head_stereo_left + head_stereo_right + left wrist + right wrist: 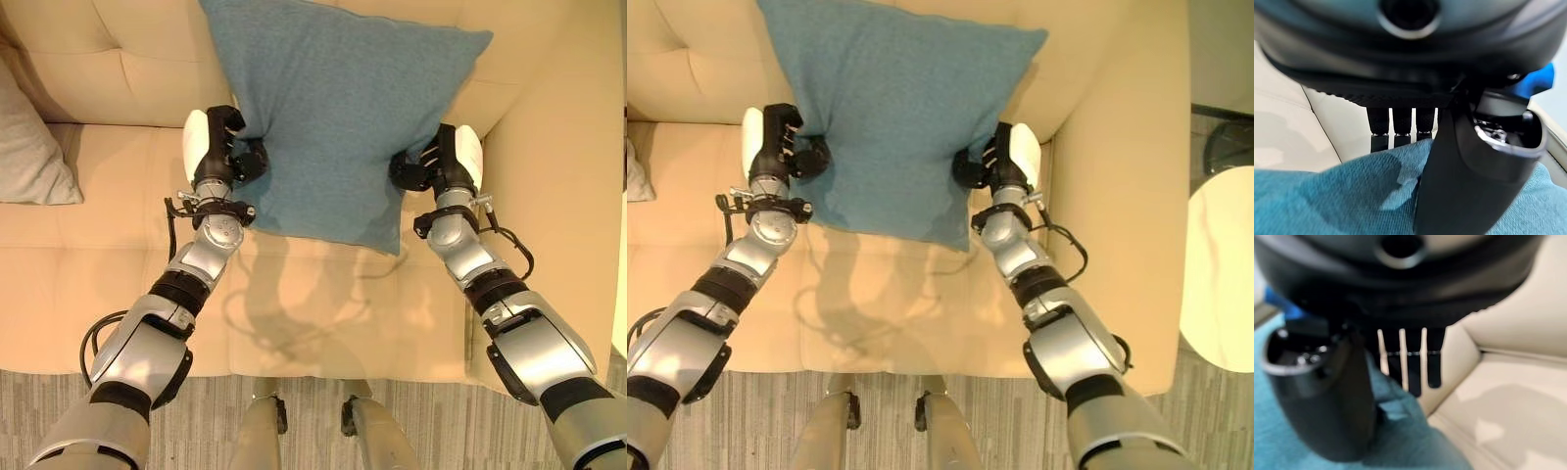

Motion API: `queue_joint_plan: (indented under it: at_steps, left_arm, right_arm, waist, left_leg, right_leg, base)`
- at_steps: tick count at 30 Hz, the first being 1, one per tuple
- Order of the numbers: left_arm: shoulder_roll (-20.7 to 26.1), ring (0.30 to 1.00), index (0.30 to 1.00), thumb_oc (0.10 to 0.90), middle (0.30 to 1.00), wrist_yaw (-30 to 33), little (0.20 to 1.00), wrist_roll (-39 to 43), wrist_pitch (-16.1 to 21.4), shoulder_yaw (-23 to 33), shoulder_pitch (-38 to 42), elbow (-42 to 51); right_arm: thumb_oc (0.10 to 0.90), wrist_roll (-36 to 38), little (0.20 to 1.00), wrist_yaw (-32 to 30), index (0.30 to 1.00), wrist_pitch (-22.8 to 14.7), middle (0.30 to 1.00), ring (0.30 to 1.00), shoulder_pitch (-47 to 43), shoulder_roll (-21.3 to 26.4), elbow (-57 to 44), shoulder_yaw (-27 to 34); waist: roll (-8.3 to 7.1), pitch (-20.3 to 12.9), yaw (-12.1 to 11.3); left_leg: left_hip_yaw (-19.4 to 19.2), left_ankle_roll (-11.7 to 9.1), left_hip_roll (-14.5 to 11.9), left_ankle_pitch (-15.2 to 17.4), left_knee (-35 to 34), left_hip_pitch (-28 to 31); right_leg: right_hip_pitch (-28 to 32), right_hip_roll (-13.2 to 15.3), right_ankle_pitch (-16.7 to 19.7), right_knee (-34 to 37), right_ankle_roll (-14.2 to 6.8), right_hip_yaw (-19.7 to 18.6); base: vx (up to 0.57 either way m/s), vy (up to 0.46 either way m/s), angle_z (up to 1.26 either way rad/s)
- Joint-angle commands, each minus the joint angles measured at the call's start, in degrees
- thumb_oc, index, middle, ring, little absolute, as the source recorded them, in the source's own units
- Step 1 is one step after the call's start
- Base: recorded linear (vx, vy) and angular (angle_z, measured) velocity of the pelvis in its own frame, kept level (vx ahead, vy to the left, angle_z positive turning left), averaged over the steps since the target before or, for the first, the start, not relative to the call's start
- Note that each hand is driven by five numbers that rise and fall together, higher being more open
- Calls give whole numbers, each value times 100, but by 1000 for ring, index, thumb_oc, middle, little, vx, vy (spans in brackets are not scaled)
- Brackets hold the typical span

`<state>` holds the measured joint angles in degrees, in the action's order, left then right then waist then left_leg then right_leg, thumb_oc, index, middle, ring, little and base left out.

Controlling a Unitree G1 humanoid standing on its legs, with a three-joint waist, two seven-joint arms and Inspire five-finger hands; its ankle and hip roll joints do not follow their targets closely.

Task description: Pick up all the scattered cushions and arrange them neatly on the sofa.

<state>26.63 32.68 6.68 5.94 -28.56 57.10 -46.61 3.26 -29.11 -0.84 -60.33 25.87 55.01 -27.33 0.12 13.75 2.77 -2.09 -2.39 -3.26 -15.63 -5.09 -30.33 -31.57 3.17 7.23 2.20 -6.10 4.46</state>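
A blue cushion [333, 108] stands tilted against the backrest of the beige sofa [88, 284], lower edge over the seat. The left robot hand [230, 152] is clamped on its edge at 9 o'clock, thumb in front, fingers [1393, 129] behind. The right robot hand [436, 162] is clamped on the opposite edge at 3 o'clock. A grey cushion [29, 147] lies at the sofa's 9 o'clock end, well apart.

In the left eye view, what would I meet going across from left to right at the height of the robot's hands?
Grey cushion → left hand → blue cushion → right hand → sofa armrest.
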Motion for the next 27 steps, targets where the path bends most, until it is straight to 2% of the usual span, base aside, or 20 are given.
queue_joint_plan:
  at_steps: [1, 5, 8, 10, 11, 12, 13, 17, 18, 20, 22, 23, 24, 27]
  left_arm:
    - [242, 900, 900, 800, 900, 98, 900, -156, 562, 175, 547, 250]
    - [231, 900, 900, 800, 900, 50, 900, -202, 562, 304, 218, 421]
    - [224, 900, 900, 800, 900, -30, 900, -93, 648, 693, -515, 869]
    - [238, 900, 900, 800, 900, -57, 900, -87, 666, 797, -707, 979]
    - [237, 900, 900, 800, 900, -109, 900, -70, 676, 913, -953, 1134]
    - [224, 900, 900, 800, 900, -264, 900, -45, 737, 1349, -1785, 1595]
    - [224, 900, 900, 800, 900, -265, 900, -48, 730, 1350, -1801, 1609]
    - [39, 900, 900, 800, 900, -557, 900, 163, 821, 2037, -3161, 2245]
    - [39, 900, 900, 800, 900, -560, 900, 160, 809, 2040, -3194, 2272]
    - [-25, 900, 900, 800, 900, -812, 900, 205, 788, 2475, -4078, 2421]
    - [-27, 900, 900, 800, 900, -817, 900, 204, 783, 2477, -4109, 2440]
    - [-25, 900, 900, 800, 900, -883, 900, 172, 753, 2613, -4355, 2460]
    - [-84, 900, 900, 800, 900, -1113, 900, 63, 654, 2848, -5041, 2451]
    - [-129, 900, 900, 800, 900, -1232, 900, -97, 551, 2987, -5483, 2399]
  right_arm:
    - [800, 33, 900, -113, 900, -341, 900, 900, -384, 50, -263, 173]
    - [800, 73, 900, -66, 900, -390, 900, 900, -74, 45, -473, 356]
    - [800, 114, 900, 9, 900, -505, 900, 900, 679, 88, -1105, 777]
    - [800, 106, 900, 43, 900, -528, 900, 900, 894, 107, -1286, 881]
    - [800, 99, 900, 96, 900, -555, 900, 900, 1163, 121, -1503, 1014]
    - [800, 81, 900, 284, 900, -635, 900, 900, 2171, 149, -2093, 1465]
    - [800, 78, 900, 285, 900, -627, 900, 900, 2189, 148, -2110, 1469]
    - [800, 65, 900, 657, 900, -766, 900, 900, 3730, 15, -2748, 2106]
    - [800, 61, 900, 660, 900, -757, 900, 900, 3762, 11, -2773, 2108]
    - [800, -12, 900, 950, 900, -745, 900, 900, 4628, -43, -2843, 2468]
    - [800, -14, 900, 955, 900, -741, 900, 900, 4657, -44, -2860, 2467]
    - [800, -32, 900, 1041, 900, -735, 900, 900, 4879, -58, -2862, 2561]
    - [800, -129, 900, 1267, 900, -708, 900, 900, 5479, -137, -2897, 2752]
    - [800, -189, 900, 1398, 900, -689, 900, 900, 5840, -197, -2955, 2857]
  waist:
    - [-219, -714, -56]
    - [-229, -743, -46]
    - [-226, -813, -34]
    - [-233, -837, -26]
    - [-243, -869, -17]
    - [-265, -953, 16]
    - [-270, -965, 19]
    - [-285, -1033, 42]
    - [-290, -1053, 48]
    - [-309, -1072, 62]
    - [-311, -1069, 61]
    - [-305, -1081, 65]
    - [-299, -1115, 73]
    - [-288, -1145, 77]
  left_leg:
    - [-207, -322, 185, 856, 9, 203]
    - [-216, -327, 182, 878, 9, 241]
    - [-247, -331, 175, 928, 9, 370]
    - [-259, -331, 164, 943, 9, 419]
    - [-259, -331, 152, 960, 9, 470]
    - [-277, -323, 121, 1018, 9, 659]
    - [-277, -321, 126, 991, 9, 641]
    - [-319, -313, 90, 1113, 9, 1046]
    - [-318, -311, 96, 1085, 9, 1029]
    - [-345, -288, 93, 1147, 9, 1316]
    - [-347, -288, 94, 1152, 9, 1342]
    - [-356, -280, 88, 1164, 9, 1415]
    - [-382, -259, 64, 1217, 9, 1696]
    - [-401, -243, 53, 1258, 9, 1898]
  right_leg:
    - [317, 97, 113, 280, -347, 49]
    - [346, 101, 94, 280, -343, 44]
    - [449, 106, 61, 280, -339, 34]
    - [490, 105, 45, 280, -337, 36]
    - [537, 103, 28, 280, -331, 37]
    - [733, 107, -28, 280, -317, 44]
    - [716, 112, -8, 280, -316, 44]
    - [1121, 100, -125, 280, -304, 75]
    - [1106, 106, -105, 280, -303, 76]
    - [1397, 93, -187, 280, -291, 114]
    - [1422, 94, -193, 280, -292, 112]
    - [1488, 92, -211, 280, -290, 108]
    - [1773, 89, -293, 280, -284, 123]
    - [1957, 92, -334, 280, -287, 129]
  base:
    - [2, -10, 50]
    - [2, -1, 1]
    - [28, 6, -7]
    - [30, -4, -6]
    - [97, -13, -7]
    - [85, -13, -12]
    - [90, -8, -8]
    - [82, -9, -4]
    - [75, -29, -8]
    - [82, -26, -4]
    - [21, -5, 0]
    - [106, -27, -4]
    - [106, -27, -1]
    - [71, -14, -4]
